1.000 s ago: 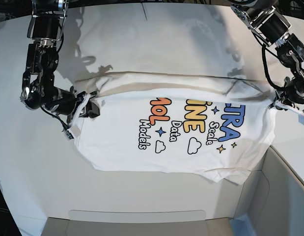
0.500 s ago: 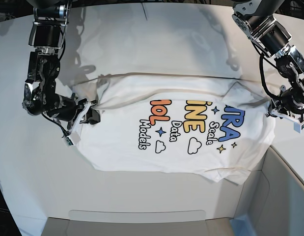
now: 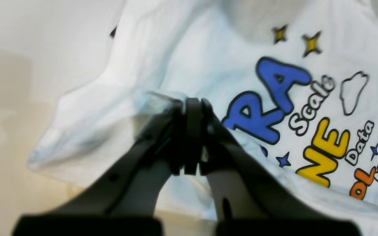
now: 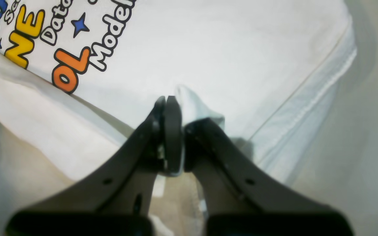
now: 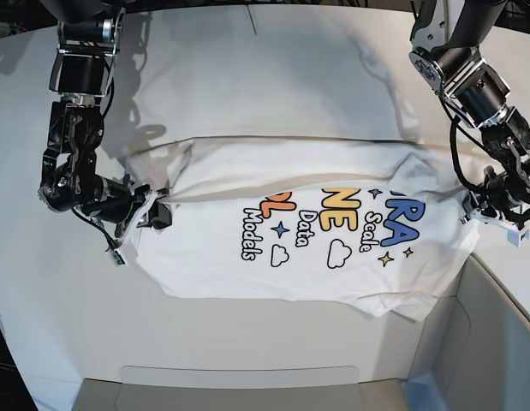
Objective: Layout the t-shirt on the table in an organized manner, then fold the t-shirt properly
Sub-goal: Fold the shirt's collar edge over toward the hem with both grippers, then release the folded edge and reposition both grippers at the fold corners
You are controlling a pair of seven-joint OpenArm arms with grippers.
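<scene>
While the t-shirt (image 5: 307, 231) lies printed side up on the table (image 5: 265, 77), its long axis runs straight from one gripper to the other, with a folded-over flap of cloth along the far side covering part of the lettering. Right gripper (image 4: 172, 131): jaws clenched on a pinch of fabric at the hem end, the body of the shirt stretching ahead of its fingers. Left gripper (image 3: 192, 131): jaws clenched on fabric at the opposite end, lettering just beyond; each arm nearest its own end.
</scene>
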